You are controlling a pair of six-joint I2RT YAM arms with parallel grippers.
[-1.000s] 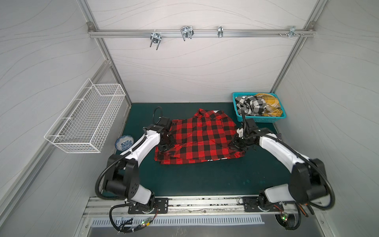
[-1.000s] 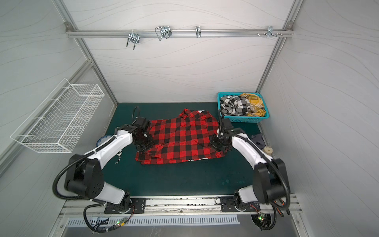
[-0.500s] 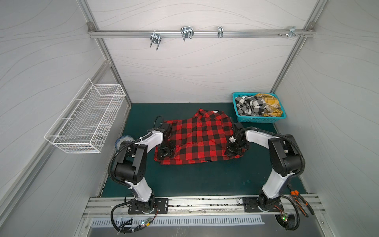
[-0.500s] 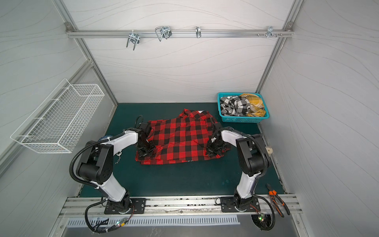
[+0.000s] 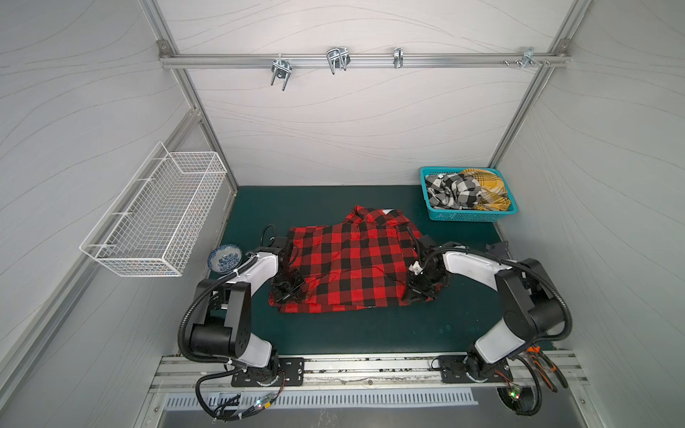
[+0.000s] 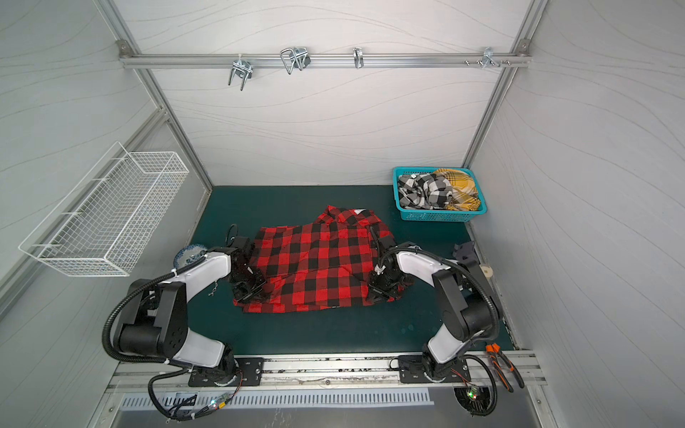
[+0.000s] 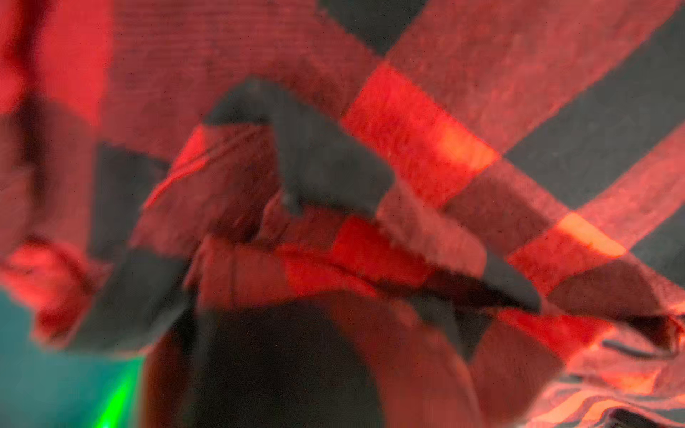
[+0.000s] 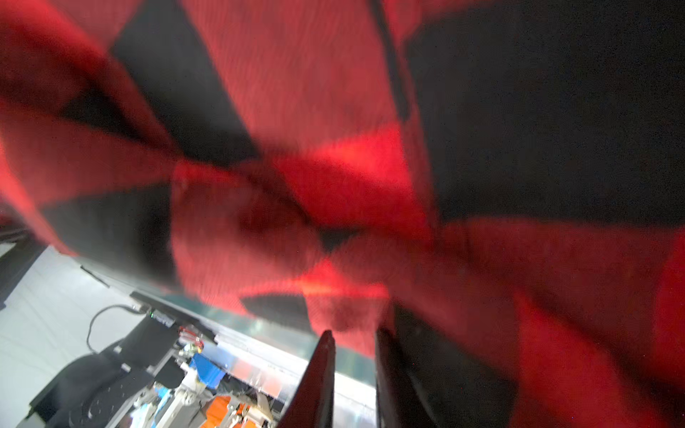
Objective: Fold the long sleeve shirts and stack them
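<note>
The red-and-black buffalo-check shirt [image 5: 352, 259] lies spread over the middle of the dark green mat [image 5: 370, 333], its collar toward twelve o'clock and its hem toward six, rumpled along both sides. My left gripper [image 5: 287, 287] sits on the cloth at the shirt's eight o'clock corner. Its wrist view is all blurred, bunched red check right up against the lens, so I cannot tell how those jaws stand. My right gripper [image 5: 417, 292] is down at the four o'clock corner. In its wrist view my two dark fingers [image 8: 320, 378] stand close together with an open gap between them. At two o'clock on the mat, well apart from the shirt, stands the teal plastic basket [image 5: 463, 215]. It holds the crumpled black-and-white checked shirt [image 5: 452, 191] and, touching it, the mustard-yellow plaid shirt [image 5: 485, 185]. A small blue-patterned bowl [image 5: 225, 257] sits at nine o'clock beside my left arm.
</note>
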